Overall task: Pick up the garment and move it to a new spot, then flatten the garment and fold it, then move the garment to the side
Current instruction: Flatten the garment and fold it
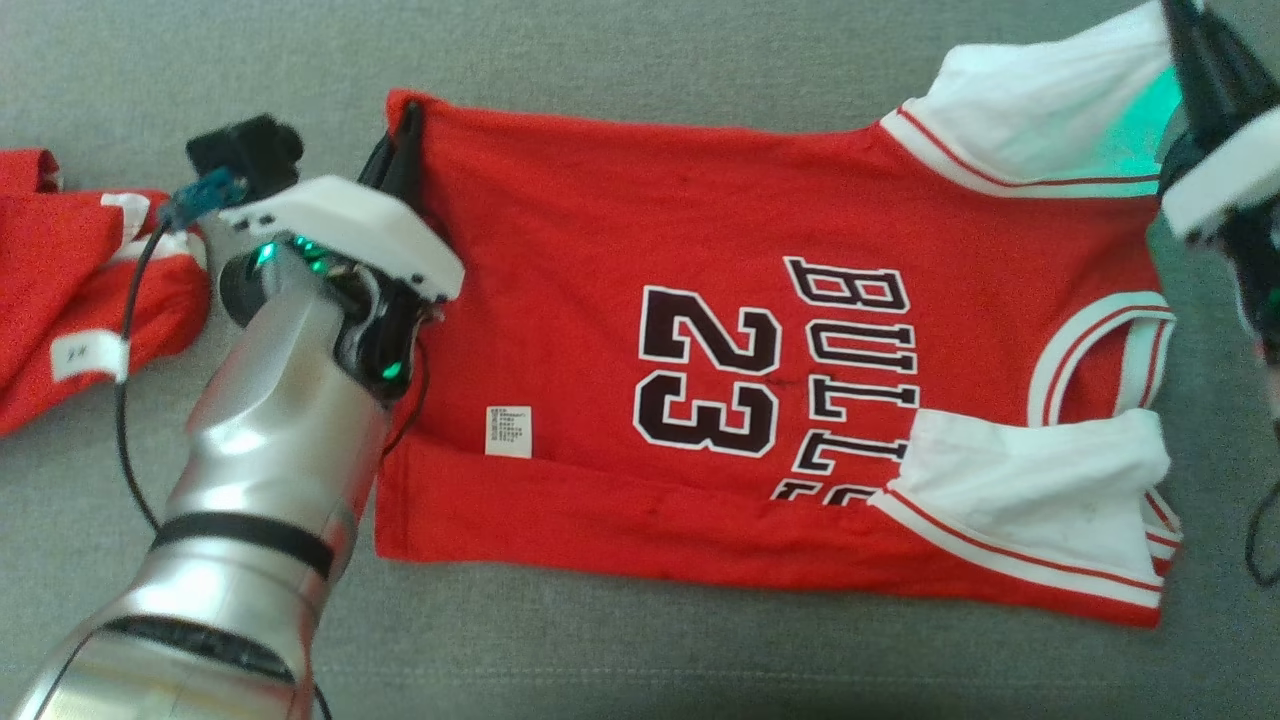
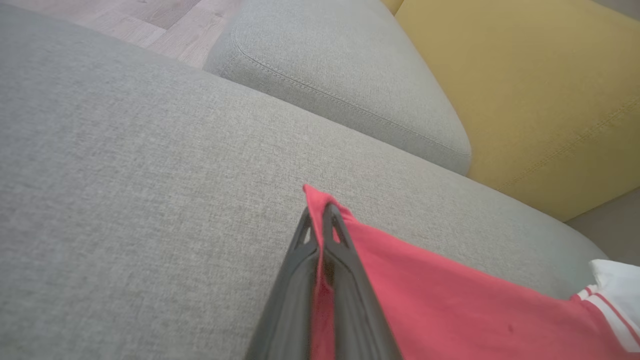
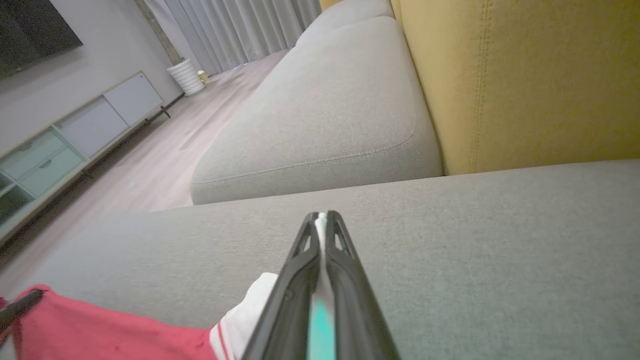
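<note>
Bare grey cushion [image 1: 700,670] is left open along the jersey's [image 1: 600,250] near edge. The left side is blocked by another red garment [image 1: 60,270].

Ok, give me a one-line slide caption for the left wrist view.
Left hand shut on a corner of the red basketball jersey over the grey fabric sofa cushion, yellow backrest behind.

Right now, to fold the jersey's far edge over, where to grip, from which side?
The far corners: hem corner from the left end, white sleeve from the right. The jersey lies flat with its near edge folded in. The left gripper and right gripper grip there.
</note>
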Motion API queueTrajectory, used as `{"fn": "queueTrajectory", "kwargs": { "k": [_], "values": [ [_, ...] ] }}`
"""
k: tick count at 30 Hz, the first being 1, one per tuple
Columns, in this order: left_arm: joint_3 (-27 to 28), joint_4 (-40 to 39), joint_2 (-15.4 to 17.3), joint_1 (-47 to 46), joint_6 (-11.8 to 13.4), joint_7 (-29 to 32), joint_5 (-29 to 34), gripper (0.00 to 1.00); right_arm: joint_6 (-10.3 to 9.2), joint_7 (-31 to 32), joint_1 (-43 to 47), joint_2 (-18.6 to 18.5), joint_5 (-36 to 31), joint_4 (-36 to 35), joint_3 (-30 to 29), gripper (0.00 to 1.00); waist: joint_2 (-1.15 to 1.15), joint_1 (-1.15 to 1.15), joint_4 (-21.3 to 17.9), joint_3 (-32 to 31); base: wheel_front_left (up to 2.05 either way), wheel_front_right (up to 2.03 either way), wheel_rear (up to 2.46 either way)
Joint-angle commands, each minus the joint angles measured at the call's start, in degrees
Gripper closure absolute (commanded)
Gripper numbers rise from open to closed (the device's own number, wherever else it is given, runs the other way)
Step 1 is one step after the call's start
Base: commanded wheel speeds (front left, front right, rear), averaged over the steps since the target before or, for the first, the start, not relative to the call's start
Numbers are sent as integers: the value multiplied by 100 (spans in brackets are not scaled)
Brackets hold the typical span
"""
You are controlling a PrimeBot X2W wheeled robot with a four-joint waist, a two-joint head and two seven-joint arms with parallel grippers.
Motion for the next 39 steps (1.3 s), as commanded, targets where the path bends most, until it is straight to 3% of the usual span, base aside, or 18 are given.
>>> {"fn": "queueTrajectory", "kwargs": {
  "k": [1,9,16,23,34,35,36,37,38,39],
  "values": [
    [190,-261,308,51,-32,-69,-98,100,43,24,313,-153,172,-424,6,100,0,0,-67,-88,0,0,0],
    [470,-1083,583,955,-66,62,-638,100,43,340,1633,-209,671,-1563,-263,100,0,0,-248,-342,0,0,0],
    [827,-2188,899,2123,-63,550,-1370,100,43,625,2627,100,700,-1887,-619,100,0,0,-399,-483,0,0,0],
    [989,-3275,1049,3204,193,989,-1824,100,43,810,3492,458,429,-2269,-983,100,0,0,-387,-574,0,0,0],
    [841,-4087,1242,4057,781,1249,-1701,100,43,1086,4335,1120,-151,-2751,-1503,100,0,0,-433,-623,0,0,0],
    [805,-4076,1249,4079,832,1268,-1660,90,43,1110,4369,1166,-214,-2743,-1523,100,0,0,-434,-628,0,0,0],
    [771,-4050,1268,4091,896,1251,-1584,50,43,1152,4405,1210,-281,-2719,-1536,74,0,0,-438,-636,0,0,0],
    [743,-4023,1282,4098,957,1206,-1499,0,43,1176,4435,1255,-338,-2711,-1541,20,0,0,-440,-647,0,0,0],
    [706,-3996,1285,4108,999,1175,-1431,0,43,1188,4463,1296,-394,-2709,-1542,0,0,0,-441,-653,0,0,0],
    [674,-3975,1292,4117,1047,1113,-1343,0,43,1192,4494,1317,-467,-2700,-1543,0,0,0,-444,-665,0,0,0]
  ]
}}
